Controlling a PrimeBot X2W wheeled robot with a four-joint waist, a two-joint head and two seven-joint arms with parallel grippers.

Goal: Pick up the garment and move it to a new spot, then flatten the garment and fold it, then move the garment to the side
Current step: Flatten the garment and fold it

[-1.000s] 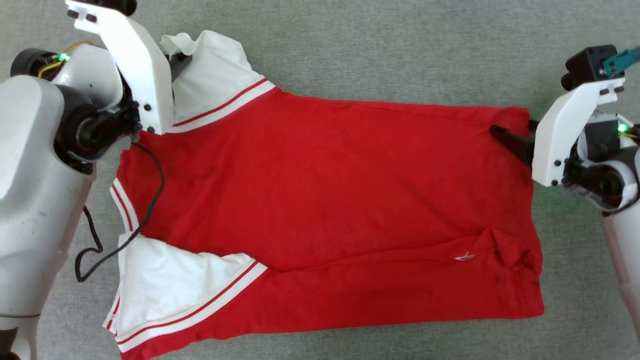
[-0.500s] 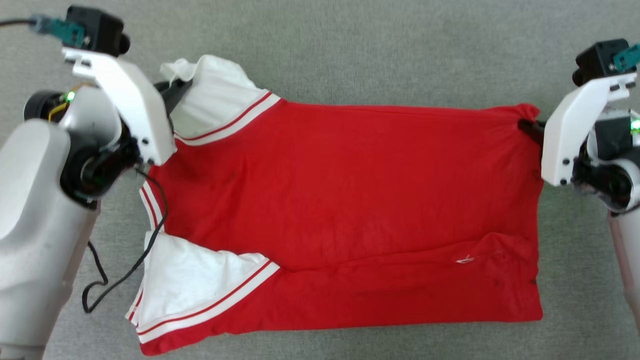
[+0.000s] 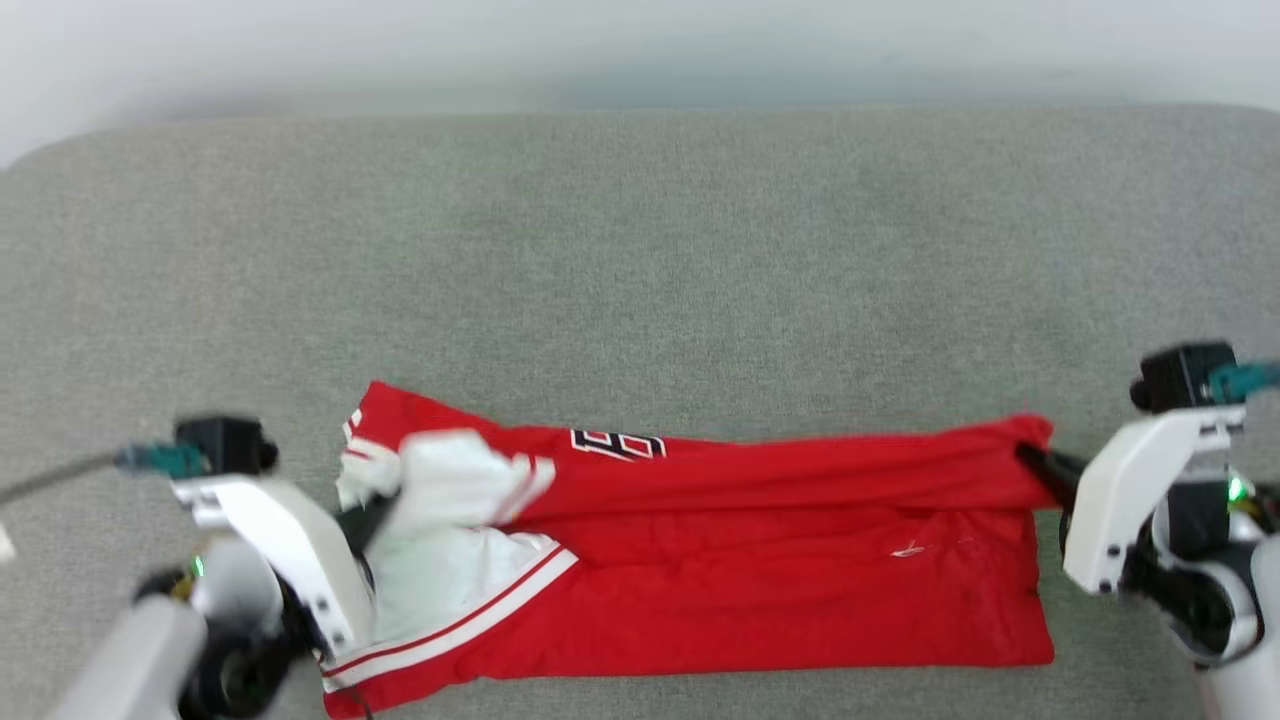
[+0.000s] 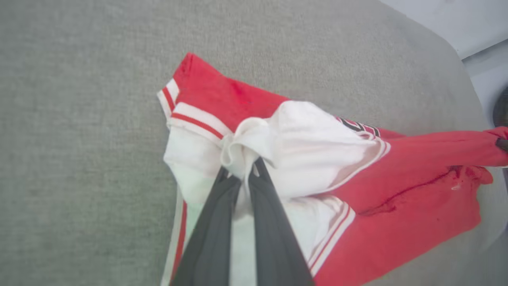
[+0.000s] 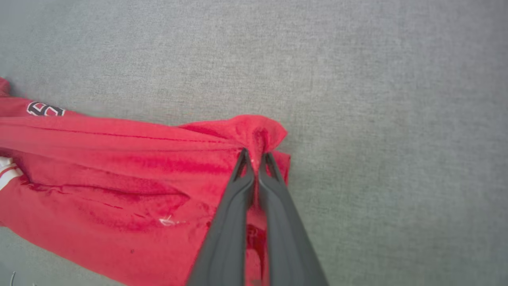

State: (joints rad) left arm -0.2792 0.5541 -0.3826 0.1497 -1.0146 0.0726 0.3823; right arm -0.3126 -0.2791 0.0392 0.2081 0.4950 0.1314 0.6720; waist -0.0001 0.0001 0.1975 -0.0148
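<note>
**A:** Where is the shirt (image 3: 760,590) relative to the pincers?

**B:** It lies on the near half of the worktop (image 3: 640,250), stretched between the two. The left pincer (image 4: 243,172) is clamped on a bunch of white sleeve (image 4: 313,143). The right pincer (image 5: 256,155) is clamped on the red hem (image 5: 258,129) corner. The edge running between them is pulled taut.

**A:** What has changed from before?

**B:** Half a second ago the shirt lay spread out as a broad red panel. Now the held edge is drawn towards the worktop's near side, so the shirt is a narrower band. Black lettering (image 3: 617,444) shows along the side towards the worktop's far edge. A second ago the right pincer was open at that corner. The head camera has also tilted up, so the worktop's far edge is now in sight.

**A:** Which way does it lie?

**B:** Its long axis runs left to right across the worktop. The sleeves are at the worktop's left end and the hem at its right.
</note>
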